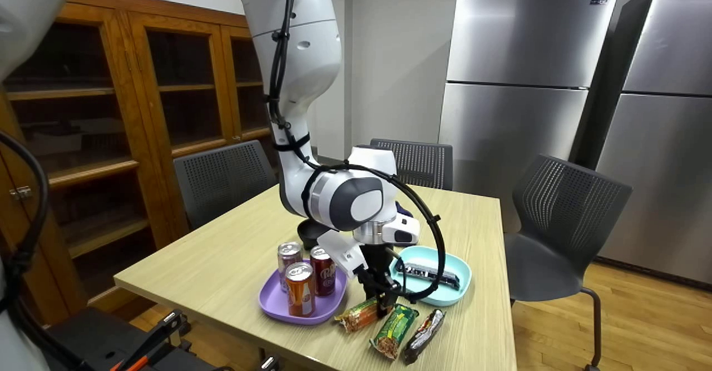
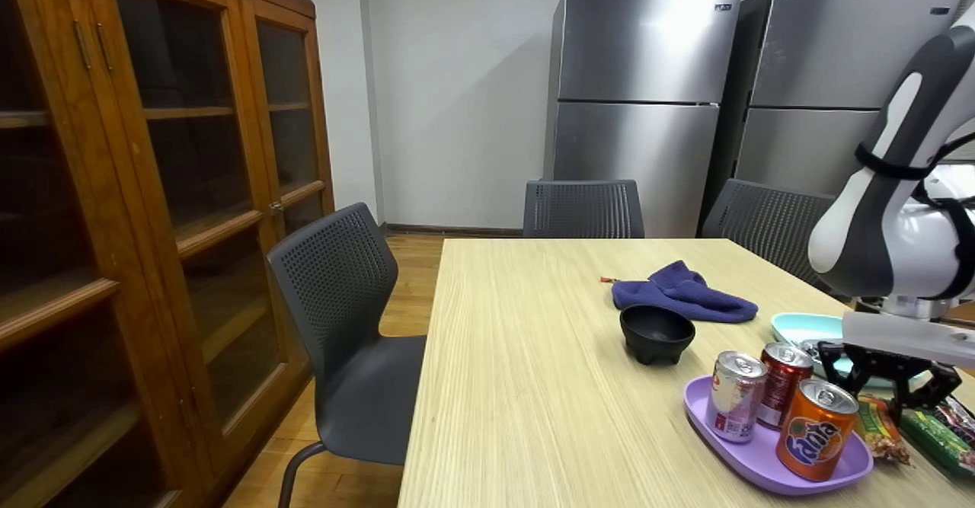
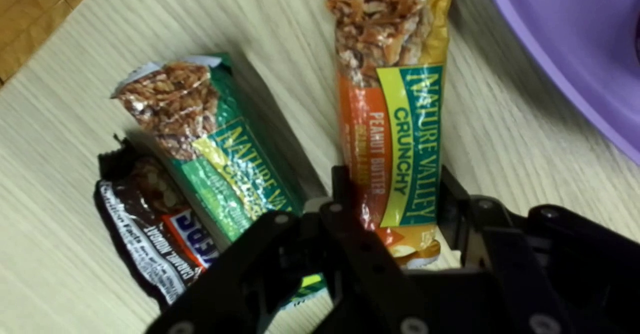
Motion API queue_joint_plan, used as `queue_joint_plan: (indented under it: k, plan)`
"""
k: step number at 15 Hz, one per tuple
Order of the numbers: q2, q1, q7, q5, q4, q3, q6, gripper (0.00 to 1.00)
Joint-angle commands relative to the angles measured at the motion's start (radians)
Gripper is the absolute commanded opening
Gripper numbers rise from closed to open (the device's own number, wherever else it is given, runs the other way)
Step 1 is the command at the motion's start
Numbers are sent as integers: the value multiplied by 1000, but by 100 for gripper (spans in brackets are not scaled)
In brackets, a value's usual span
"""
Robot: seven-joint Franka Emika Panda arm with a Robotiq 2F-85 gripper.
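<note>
Peanut bar (image 3: 392,133) gripped beside the purple plate (image 3: 575,38)

We count three upright cans on that plate: the pink can (image 2: 736,401), the red can (image 2: 778,386) and the orange can (image 2: 815,436), standing close together. The blue plate (image 1: 445,257) holds a silver bar (image 1: 420,271), lying flat. Inside the black bowl (image 2: 656,334) it is too dark for us to tell.

We find the peanut bar on the table (image 2: 525,386), face up, just beside the purple plate. In the wrist view its long axis runs nearly straight up and down, lettering along its length, pictured-granola end at the top, away from the gripper (image 3: 395,189). The gripper is partly closed, its fingers (image 3: 454,199) no wider apart than the bar and against both long sides near the lower end. The green bar (image 3: 235,158) and the brown bar (image 3: 155,214) lie slanted to the left of it.
</note>
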Motion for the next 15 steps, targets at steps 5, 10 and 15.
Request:
queue_joint_plan:
  k: [5, 10, 15]
  plan:
    - [-123, -98, -83, 47, -17, 72, -38, 17]
    - [-159, -122, -64, 94, 21, 79, -49, 17]
    - [-131, -117, -17, 159, 108, 72, -48, 17]
